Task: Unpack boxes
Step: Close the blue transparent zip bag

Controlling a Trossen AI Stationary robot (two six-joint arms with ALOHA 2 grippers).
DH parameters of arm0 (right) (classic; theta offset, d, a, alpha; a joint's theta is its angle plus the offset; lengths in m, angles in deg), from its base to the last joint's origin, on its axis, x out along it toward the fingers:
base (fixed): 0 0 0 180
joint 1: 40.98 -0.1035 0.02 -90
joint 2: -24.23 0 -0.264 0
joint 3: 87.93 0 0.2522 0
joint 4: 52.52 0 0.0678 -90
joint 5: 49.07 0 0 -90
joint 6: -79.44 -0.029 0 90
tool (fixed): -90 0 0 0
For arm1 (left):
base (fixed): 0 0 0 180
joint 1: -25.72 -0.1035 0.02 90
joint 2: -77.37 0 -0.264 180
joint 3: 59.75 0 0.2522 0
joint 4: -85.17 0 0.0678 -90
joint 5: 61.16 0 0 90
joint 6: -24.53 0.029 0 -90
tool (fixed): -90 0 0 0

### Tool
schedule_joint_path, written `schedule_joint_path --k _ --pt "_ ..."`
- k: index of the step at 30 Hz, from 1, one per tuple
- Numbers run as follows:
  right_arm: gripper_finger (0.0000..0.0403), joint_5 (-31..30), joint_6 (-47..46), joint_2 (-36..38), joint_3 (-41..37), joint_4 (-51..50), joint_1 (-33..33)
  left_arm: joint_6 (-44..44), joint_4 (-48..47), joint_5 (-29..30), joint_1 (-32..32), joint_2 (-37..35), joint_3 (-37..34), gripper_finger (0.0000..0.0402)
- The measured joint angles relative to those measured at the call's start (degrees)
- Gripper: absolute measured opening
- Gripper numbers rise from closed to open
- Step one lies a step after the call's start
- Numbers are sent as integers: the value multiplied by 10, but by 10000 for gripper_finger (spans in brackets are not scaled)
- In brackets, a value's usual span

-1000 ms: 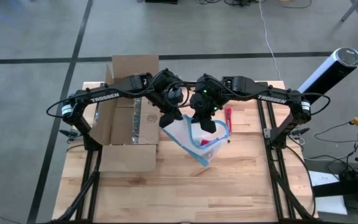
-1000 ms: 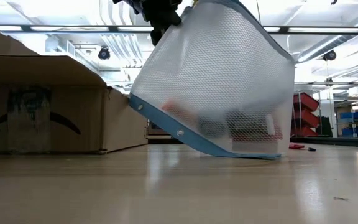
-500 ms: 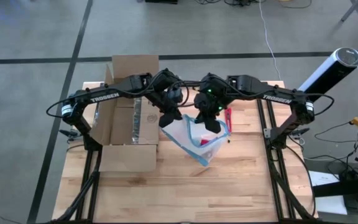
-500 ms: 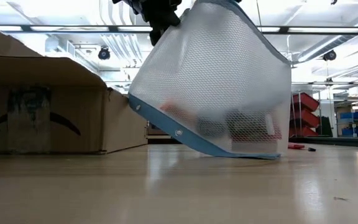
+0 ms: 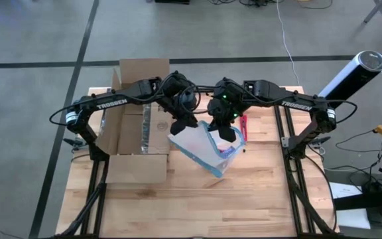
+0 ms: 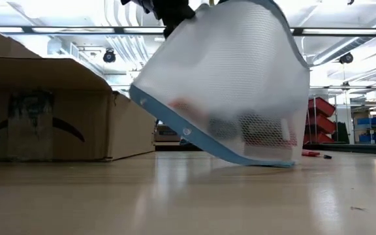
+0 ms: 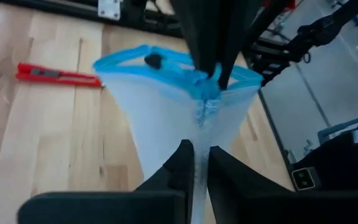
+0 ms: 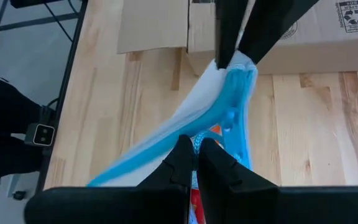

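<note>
A clear mesh pouch [image 5: 201,147] with a blue edge is stretched between my two grippers over the table's middle. Small items, some of them red, show inside it in the low view [image 6: 253,130]. My left gripper [image 7: 196,149] is shut on its white side nearest the box. My right gripper [image 8: 196,142] is shut on the blue rim. The brown cardboard box [image 5: 134,126] stands open at the table's left, resting on its bottom with its flaps spread out. A small red tool [image 5: 243,126] lies flat on the table just right of the pouch. My left gripper pinches a narrow gathered part of the pouch's white mesh [image 7: 199,124] between its two fingers, coming from above and from the left. The pouch hangs tilted below it. My right gripper pinches the blue rim [image 8: 219,124] between its two fingers, from above. The pouch's lower corner [image 6: 266,162] rests on the table.
The box's near flap [image 5: 136,167] sticks out above the table in front of it. Bare wood stretches along the near side [image 5: 197,206]. A white and dark cylinder [image 5: 350,74] stands off the table's far right corner.
The right gripper has shifted slightly toward the table's right edge. The pouch's mouth has narrowed. Its left lower edge has risen a little, while the lower corner has stayed on the table.
</note>
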Motion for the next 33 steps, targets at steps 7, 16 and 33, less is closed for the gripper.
schedule_joint_path --k 7,16,33 --pt "0 -1 -1 0 0 5 0 -7 29 -4 0 0 0 71" --pt "0 -1 -4 0 0 5 1 -11 22 -2 1 2 0 105" --pt "0 -1 -15 -1 0 7 1 -32 18 83 1 10 -45 239"
